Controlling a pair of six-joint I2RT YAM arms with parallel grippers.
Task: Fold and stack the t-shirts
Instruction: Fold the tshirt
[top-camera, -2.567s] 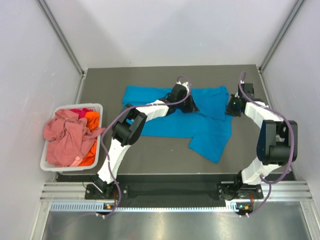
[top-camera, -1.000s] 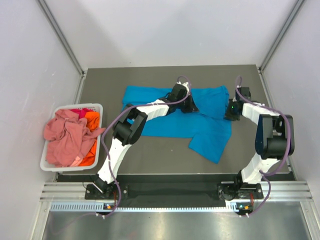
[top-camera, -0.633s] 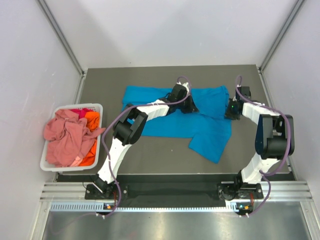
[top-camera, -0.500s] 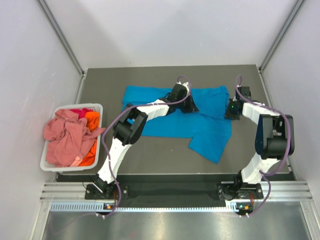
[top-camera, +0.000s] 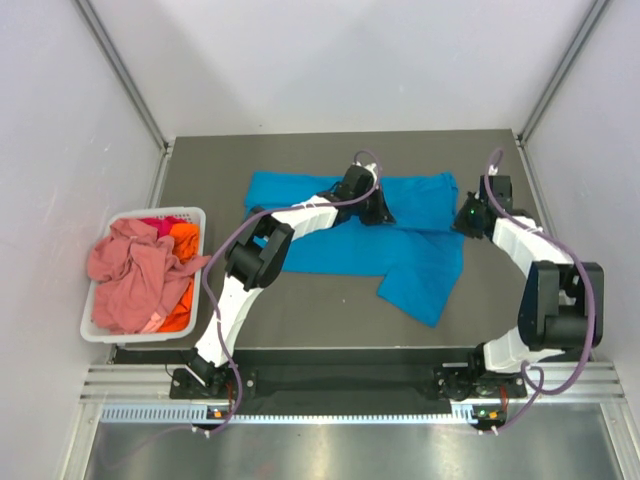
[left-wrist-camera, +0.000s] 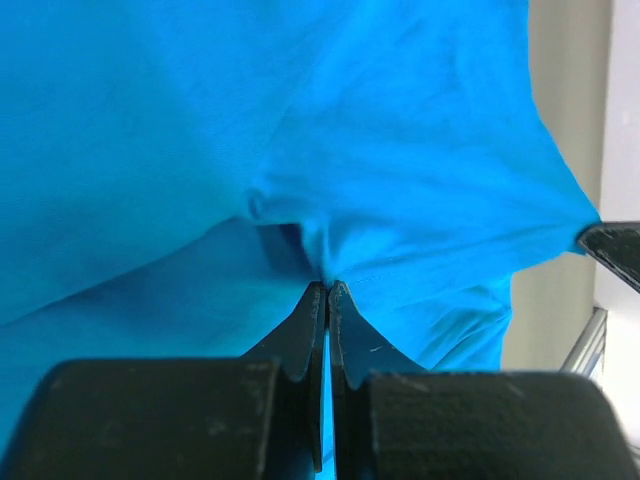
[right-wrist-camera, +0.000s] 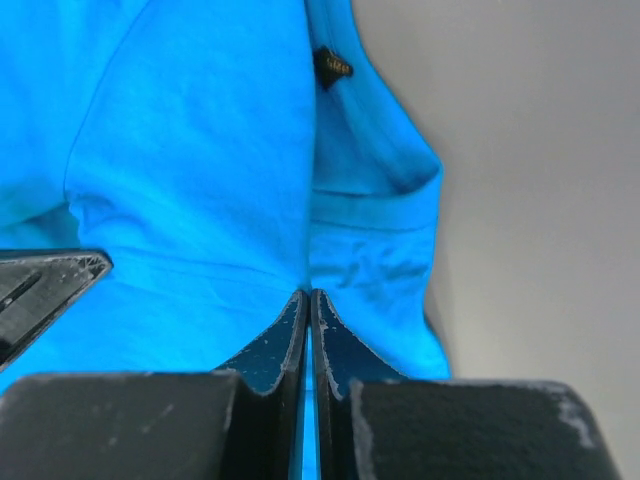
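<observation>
Left pincer (top-camera: 378, 212): jaws pressed together, a pucker of cloth gathered right at the tips (left-wrist-camera: 327, 292); it grips the turquoise t-shirt (top-camera: 420, 270).
Right pincer (top-camera: 462, 215): jaws pressed together too, with a thin strip of blue showing between the fingers (right-wrist-camera: 275, 350); it grips the same shirt at its right border.
Turquoise t-shirt: spread on the table (top-camera: 300, 325) under both pincers, running from the right pincer past the left one and well beyond it to the left. One flap hangs toward the near edge, between the two arms.
Hidden part of the shirt: the left arm lies across its middle, so the cloth under it cannot be seen.
Left wrist view: cloth (left-wrist-camera: 400, 150) fills nearly the whole frame. A dark wedge (left-wrist-camera: 612, 245) is cut off by the right edge; I cannot tell what it is.
Right wrist view: cloth (right-wrist-camera: 200, 150) ahead and left of the tips, bare table to the right. A small dark tag (right-wrist-camera: 333, 65) sits far ahead; its print is too small to read. A second dark wedge (right-wrist-camera: 45, 285) is cut off at the left.
Basket (top-camera: 190, 212): well apart, far left of the left pincer, holding a salmon-pink t-shirt (top-camera: 130, 275) on top, with an orange t-shirt (top-camera: 182, 240) and a red t-shirt (top-camera: 155, 222) mostly buried beneath it.
</observation>
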